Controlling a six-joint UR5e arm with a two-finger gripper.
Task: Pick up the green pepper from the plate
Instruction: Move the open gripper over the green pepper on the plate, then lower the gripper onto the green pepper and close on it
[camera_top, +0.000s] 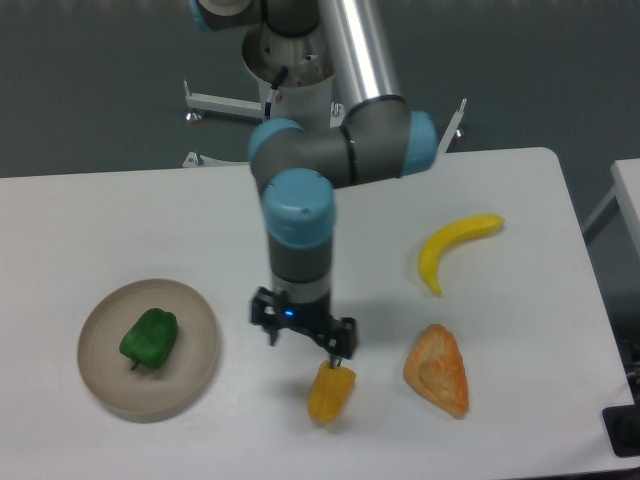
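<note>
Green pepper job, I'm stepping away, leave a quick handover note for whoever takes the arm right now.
Gripper: over the bare table between the plate and the yellow pepper, holding nothing; open or shut is unclear.
Green pepper: lying on the plate, left of the gripper and untouched.
Done: nothing yet.
Left: move left over the plate, descend, grasp the green pepper, lift it.
Also on the table: banana, orange wedge-shaped item.

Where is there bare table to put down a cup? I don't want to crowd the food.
Free: the far-left tabletop behind the plate, and the far-right stretch behind the banana. Crowded: the front centre-right, where the gripper sits beside the yellow pepper and orange wedge. The green pepper occupies the plate.
</note>
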